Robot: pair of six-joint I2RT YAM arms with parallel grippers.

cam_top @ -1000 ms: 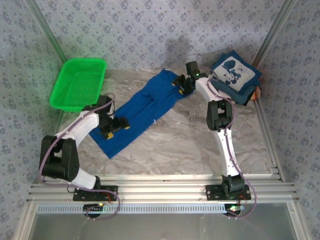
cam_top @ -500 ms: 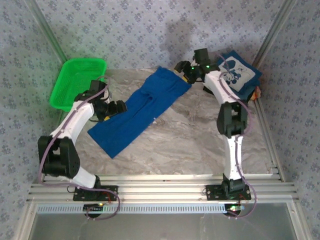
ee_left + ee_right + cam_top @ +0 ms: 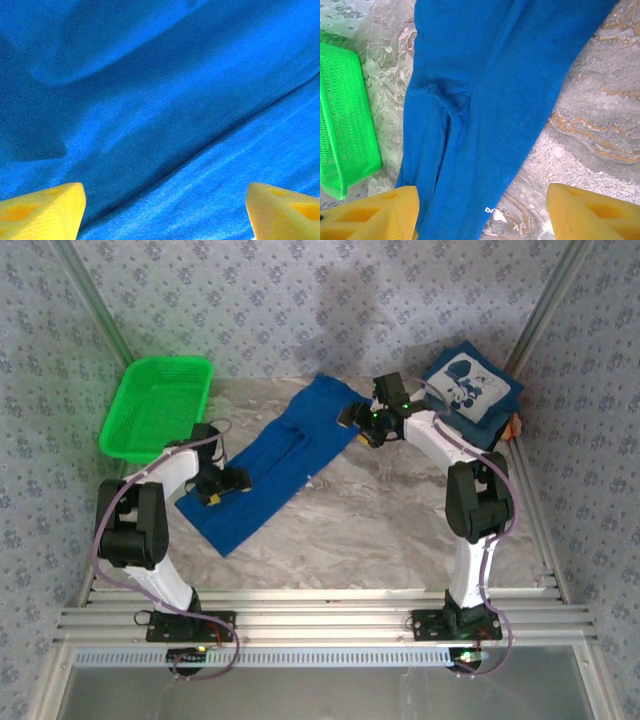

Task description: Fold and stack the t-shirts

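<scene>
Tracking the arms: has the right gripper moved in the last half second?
Yes. The right gripper has come back toward the near side and slightly left, away from the folded stack, over the blue shirt's far end.

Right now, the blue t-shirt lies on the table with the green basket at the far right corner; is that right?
No: the top external view shows the green basket at the far left corner; the blue t-shirt lies on the table.
</scene>
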